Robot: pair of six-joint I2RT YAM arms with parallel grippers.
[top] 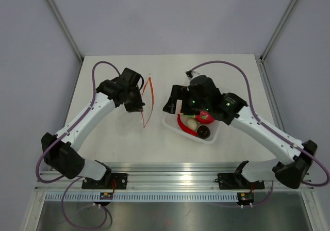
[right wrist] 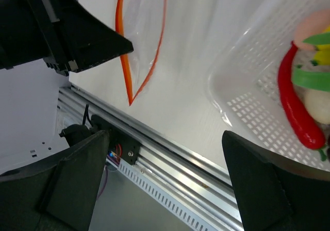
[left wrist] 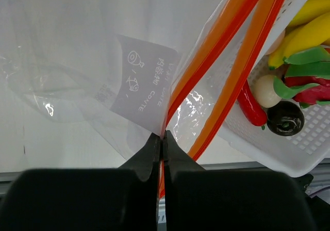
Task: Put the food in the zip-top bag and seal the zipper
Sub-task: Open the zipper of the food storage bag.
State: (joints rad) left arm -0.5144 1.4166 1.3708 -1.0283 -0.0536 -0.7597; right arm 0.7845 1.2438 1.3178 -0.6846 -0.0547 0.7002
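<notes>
Step in hand: opening the bag. Nothing shows inside the zip-top bag (left wrist: 77,61) yet, zipper (left wrist: 221,40) unsealed.

Left end effector (left wrist: 161,137): pinched tight on the bag's edge right at the strip. The film and its white label (left wrist: 147,79) stand up just ahead of its tips, and the two orange-red strips splay apart, so the mouth looks open toward the tray.

Right end effector (right wrist: 165,153): spread wide, holding nothing, above the near corner of the white perforated tray (right wrist: 247,102). The red chilli (right wrist: 296,107) lies ahead and to one side of its tips. The bag hangs well off to the other side.

All the food sits in the tray: banana (left wrist: 309,19), dragon fruit (left wrist: 314,89), dark round fruit (left wrist: 285,118), whitish piece (left wrist: 269,91).

Next, my read: right moves away from the food to the bag and closes there briefly, probably to pull the mouth wider. Left needs to hold the gap.

Hard to tell:
- avocado: only green bits by the banana, could be leaves
- right arm covers part of the tray from the top
- how wide the mouth gapes
- counter (top: 118,138) contact under the bag
</notes>
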